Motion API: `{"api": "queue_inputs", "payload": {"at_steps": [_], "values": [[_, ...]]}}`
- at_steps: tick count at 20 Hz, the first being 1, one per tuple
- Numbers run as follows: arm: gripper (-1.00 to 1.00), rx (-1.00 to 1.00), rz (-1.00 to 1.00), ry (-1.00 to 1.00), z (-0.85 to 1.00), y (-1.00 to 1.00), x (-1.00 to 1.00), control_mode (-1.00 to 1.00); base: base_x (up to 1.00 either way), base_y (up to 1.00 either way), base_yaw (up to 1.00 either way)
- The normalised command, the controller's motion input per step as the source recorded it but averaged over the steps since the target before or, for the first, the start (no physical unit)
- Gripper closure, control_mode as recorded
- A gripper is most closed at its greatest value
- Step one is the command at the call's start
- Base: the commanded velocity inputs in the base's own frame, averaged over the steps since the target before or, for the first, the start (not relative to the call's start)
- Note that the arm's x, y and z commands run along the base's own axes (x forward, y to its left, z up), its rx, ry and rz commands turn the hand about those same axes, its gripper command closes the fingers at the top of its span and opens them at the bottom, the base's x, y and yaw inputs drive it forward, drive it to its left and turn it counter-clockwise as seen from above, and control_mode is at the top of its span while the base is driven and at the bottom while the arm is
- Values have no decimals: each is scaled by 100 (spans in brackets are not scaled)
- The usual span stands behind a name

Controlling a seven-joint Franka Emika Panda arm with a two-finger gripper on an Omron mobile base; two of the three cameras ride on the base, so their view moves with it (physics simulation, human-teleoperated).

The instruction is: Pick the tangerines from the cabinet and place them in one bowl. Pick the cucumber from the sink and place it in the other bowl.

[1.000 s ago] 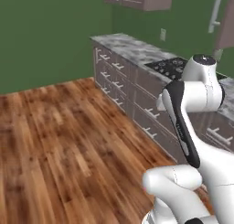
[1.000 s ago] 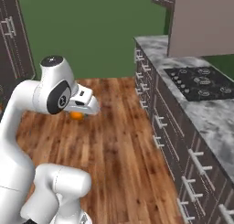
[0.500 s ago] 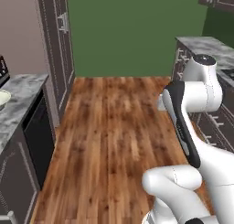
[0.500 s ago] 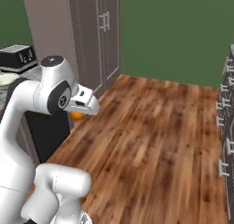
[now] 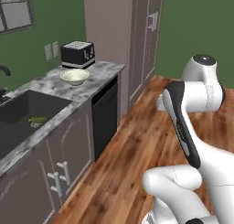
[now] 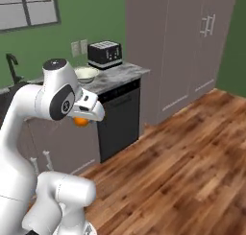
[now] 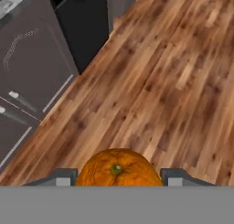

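My gripper [image 7: 118, 178] is shut on a bright orange tangerine [image 7: 118, 166], which sits between the two finger tips above the wooden floor. In the right base view the tangerine [image 6: 80, 121] hangs under the hand, in front of the counter. A beige bowl [image 5: 75, 76] stands on the marble counter beside a toaster, also seen as the bowl [image 6: 85, 75] behind my arm. A small green cucumber [image 5: 37, 120] lies in the black sink [image 5: 20, 109]. Grey cabinets are in view.
A black toaster [image 5: 78, 54] stands behind the bowl. A black dishwasher front [image 5: 105, 120] and grey cupboard doors [image 5: 55, 173] sit under the counter. Tall grey cupboards [image 6: 182, 47] rise at the counter's end. Wooden floor [image 6: 187, 147] stretches to the right.
The whole picture has swung as the base turned: the stove counter is gone, and the sink counter with bowl and toaster has come closer. The gripper still holds the tangerine.
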Motion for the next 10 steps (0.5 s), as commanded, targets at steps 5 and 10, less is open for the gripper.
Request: {"api": "queue_inputs", "payload": {"at_steps": [5,10], "values": [[100,0,0,0,0,0,0,100,-41,3,70],[100,0,0,0,0,0,0,100,-33,14,66]]}}
